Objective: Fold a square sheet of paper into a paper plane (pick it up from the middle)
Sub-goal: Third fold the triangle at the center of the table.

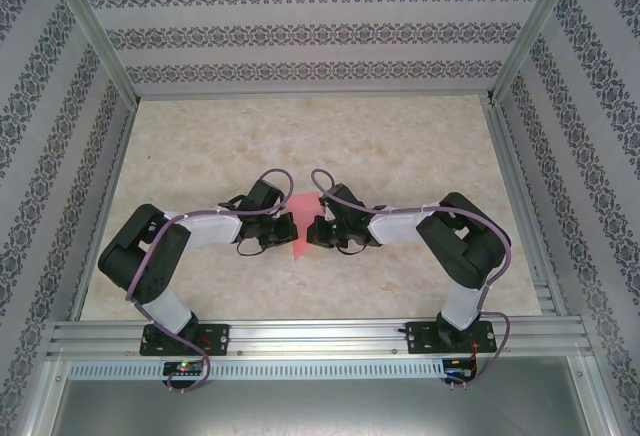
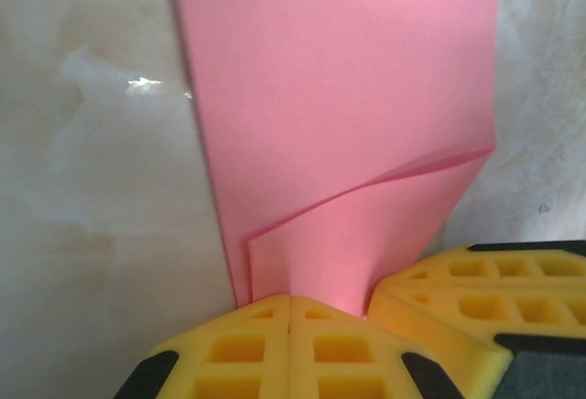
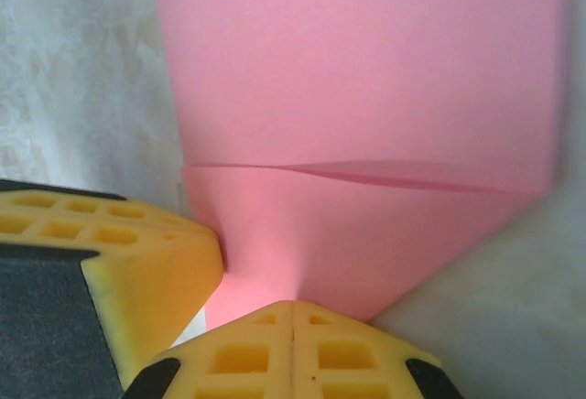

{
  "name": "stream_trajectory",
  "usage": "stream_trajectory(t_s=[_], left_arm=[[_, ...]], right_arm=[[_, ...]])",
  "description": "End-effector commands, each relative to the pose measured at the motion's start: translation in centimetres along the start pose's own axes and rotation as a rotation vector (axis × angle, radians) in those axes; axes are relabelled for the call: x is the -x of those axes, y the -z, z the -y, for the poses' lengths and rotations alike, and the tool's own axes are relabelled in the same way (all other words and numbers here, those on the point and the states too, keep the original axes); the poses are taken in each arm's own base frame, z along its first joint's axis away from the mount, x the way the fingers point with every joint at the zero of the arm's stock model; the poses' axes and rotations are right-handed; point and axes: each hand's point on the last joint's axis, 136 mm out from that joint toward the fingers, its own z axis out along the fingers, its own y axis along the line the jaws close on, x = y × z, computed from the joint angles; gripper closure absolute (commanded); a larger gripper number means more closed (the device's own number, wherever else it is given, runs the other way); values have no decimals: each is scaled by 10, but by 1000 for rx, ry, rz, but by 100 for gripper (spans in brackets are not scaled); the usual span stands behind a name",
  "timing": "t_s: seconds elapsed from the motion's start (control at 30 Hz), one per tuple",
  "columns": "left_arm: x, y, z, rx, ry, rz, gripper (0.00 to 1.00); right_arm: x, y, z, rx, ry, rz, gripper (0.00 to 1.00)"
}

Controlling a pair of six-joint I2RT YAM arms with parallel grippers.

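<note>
Worktop: beige marbled slab (image 1: 400, 146), boxed in by white walls with grey floral stripes (image 1: 320, 36); silver aluminium rail (image 1: 320, 334) along the near edge carries both arm bases.
Arms: two black-and-white arms folded inward, elbows out, purple cables (image 1: 268, 178) looped over the wrists; left hand (image 1: 288, 226) and right hand (image 1: 316, 229) meet nose to nose at mid-worktop.
Task thing: salmon-pink sheet of thin matte paper (image 1: 301, 218), mid-worktop, right between the two hands; from above it shows as a narrow pink sliver. Part-folded, not a flat square.
Sheet, left wrist view: sheet (image 2: 339, 97) runs away from the tips over the worktop; lower flap with a curled free edge overlaps the long upper panel.
Sheet, right wrist view: sheet (image 3: 366, 79) looks wide, with one slightly lifted fold edge across the middle; lower part narrows toward the tips.
Left hand state: left hand (image 2: 290, 312) closed, yellow waffle-pattern fingertips (image 2: 238, 353) pressed together with no gap; tips touch the sheet. Cannot tell if paper is nipped between them.
Right hand state: right hand (image 3: 293, 321) closed, yellow fingertips (image 3: 352, 358) seam to seam; tips touch the sheet. Nip unclear too.
Hands relative: just beside each other. Right hand's yellow fingers sit at lower right of the left wrist view, left hand's at lower left of the right wrist view.
</note>
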Motion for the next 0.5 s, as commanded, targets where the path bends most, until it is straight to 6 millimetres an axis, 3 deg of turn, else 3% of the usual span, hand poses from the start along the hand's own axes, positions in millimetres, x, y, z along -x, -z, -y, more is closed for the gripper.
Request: stream_trajectory(t_s=[0.0,0.17,0.3,0.47], left_arm=[[-7,-4,-29,99,25,-26,97],[-5,-1,-25,95,7,-24,97],[-5,2,-21,78,-6,-20,96],[-5,4,-21,76,-1,-9,96]], right_arm=[[9,5,3,-31,-19,23,99],[36,37,-15,-4,-24,127,92],[46,53,-1,-21,-101,175,72],[47,53,17,-36,-199,165,64]])
